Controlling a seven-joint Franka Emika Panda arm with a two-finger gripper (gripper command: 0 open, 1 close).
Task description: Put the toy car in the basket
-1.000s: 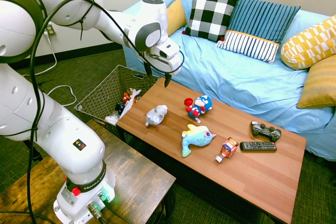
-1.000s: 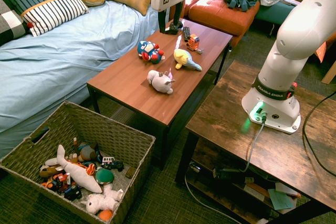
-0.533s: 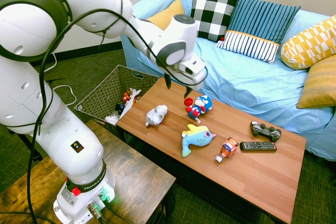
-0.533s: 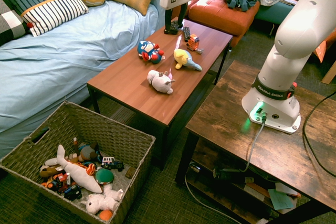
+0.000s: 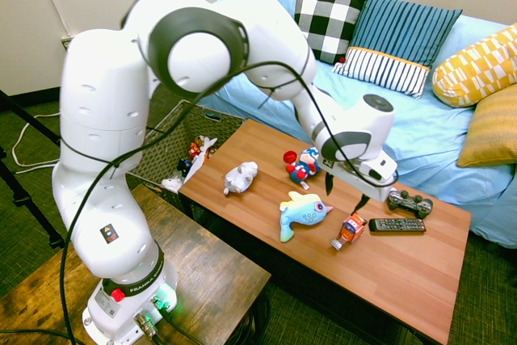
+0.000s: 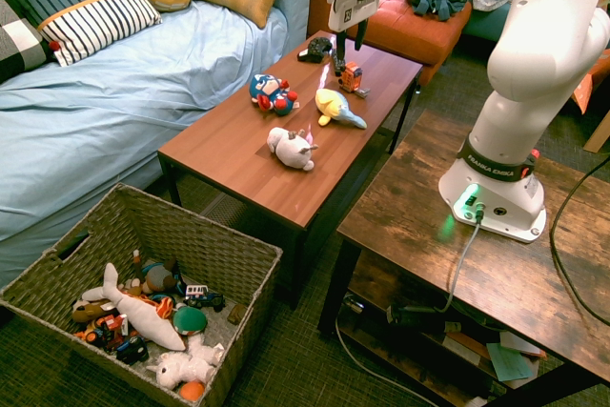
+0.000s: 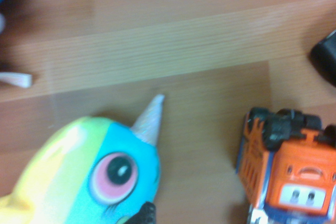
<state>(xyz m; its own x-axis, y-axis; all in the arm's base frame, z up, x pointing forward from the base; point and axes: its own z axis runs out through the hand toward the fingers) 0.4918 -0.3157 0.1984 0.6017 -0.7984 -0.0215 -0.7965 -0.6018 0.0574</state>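
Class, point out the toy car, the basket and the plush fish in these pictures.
Toy car (image 5: 351, 228): first exterior view, on its orange body.
Basket (image 6: 195, 240): second exterior view, on its woven near wall.
Plush fish (image 5: 303, 212): first exterior view, on its blue body.

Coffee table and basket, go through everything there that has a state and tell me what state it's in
end effector: open, empty, pointing down just above the toy car.
toy car: on the coffee table, not gripped, beside the plush fish.
plush fish: lying on the table.
basket: on the floor, open-topped, toys already inside.
game controller: lying flat near the sofa edge.
remote: lying flat beside the car.
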